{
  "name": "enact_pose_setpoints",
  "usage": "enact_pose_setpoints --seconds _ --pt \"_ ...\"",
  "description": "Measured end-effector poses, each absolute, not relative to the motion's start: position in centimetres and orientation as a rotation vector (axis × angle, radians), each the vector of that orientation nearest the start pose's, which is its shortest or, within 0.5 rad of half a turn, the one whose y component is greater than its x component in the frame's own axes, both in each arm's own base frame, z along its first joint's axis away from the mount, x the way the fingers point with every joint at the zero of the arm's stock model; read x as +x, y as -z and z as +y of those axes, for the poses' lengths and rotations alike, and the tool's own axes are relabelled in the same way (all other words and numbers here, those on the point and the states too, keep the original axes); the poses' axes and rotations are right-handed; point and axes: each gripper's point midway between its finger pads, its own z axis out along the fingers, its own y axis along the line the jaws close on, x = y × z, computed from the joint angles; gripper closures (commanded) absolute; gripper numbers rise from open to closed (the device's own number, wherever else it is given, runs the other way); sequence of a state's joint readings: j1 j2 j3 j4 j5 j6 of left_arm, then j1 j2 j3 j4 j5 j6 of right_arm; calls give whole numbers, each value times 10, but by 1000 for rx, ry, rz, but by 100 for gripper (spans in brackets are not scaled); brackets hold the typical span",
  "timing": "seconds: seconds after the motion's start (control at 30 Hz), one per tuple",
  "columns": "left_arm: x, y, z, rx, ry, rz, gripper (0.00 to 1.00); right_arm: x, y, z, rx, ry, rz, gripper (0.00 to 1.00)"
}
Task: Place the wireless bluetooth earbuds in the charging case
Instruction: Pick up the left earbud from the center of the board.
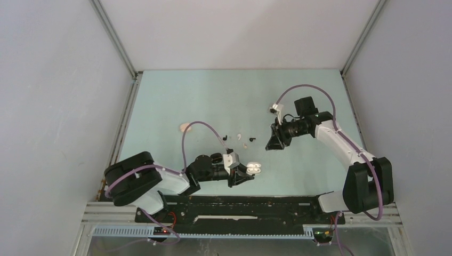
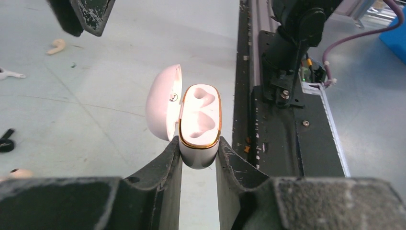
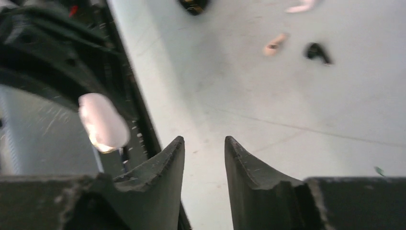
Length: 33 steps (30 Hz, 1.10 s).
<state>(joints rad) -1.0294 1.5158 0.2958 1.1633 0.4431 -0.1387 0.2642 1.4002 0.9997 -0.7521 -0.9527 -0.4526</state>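
The white charging case (image 2: 200,122) with a gold rim has its lid (image 2: 164,101) swung open toward the table's far side, and both sockets are empty. My left gripper (image 2: 198,153) is shut on the case's lower end, holding it (image 1: 254,168) above the table's near part. Several tiny earbuds lie on the table: black (image 1: 226,137), white (image 1: 239,137), beige (image 1: 244,144) and black (image 1: 252,140). My right gripper (image 1: 274,140) hovers just right of them, open with nothing between its fingers (image 3: 204,143). The right wrist view shows a beige earbud (image 3: 275,44) and a black one (image 3: 317,51) ahead.
A pale pink object (image 1: 185,127) lies left of the earbuds. A black rail (image 1: 240,205) runs along the table's near edge, close to the held case. Grey enclosure walls stand on three sides.
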Motion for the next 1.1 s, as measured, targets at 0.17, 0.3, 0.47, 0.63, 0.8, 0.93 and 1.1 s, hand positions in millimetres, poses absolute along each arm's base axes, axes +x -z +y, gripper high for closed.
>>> enact_pose_setpoints --seconds 0.17,0.3,0.47,0.63,0.8,0.93,1.1 --pt "145 -120 -346 991 1164 1424 100 270 -130 176 -956 -874 2240 71" --pt "161 -121 -332 909 1114 1453 100 301 -121 164 -884 -687 2303 71" --pt "163 -120 -325 874 1095 1460 100 348 -109 160 -811 -536 2371 73" --pt "163 -127 -322 858 1093 1437 100 385 -94 163 -725 -445 2463 68" --pt "162 -132 -321 850 1100 1421 100 406 -74 168 -666 -385 2563 59" --pt "162 -133 -321 847 1102 1419 100 412 -66 170 -645 -330 2628 58" --pt "162 -133 -321 848 1103 1419 100 419 -65 172 -625 -282 2666 65"
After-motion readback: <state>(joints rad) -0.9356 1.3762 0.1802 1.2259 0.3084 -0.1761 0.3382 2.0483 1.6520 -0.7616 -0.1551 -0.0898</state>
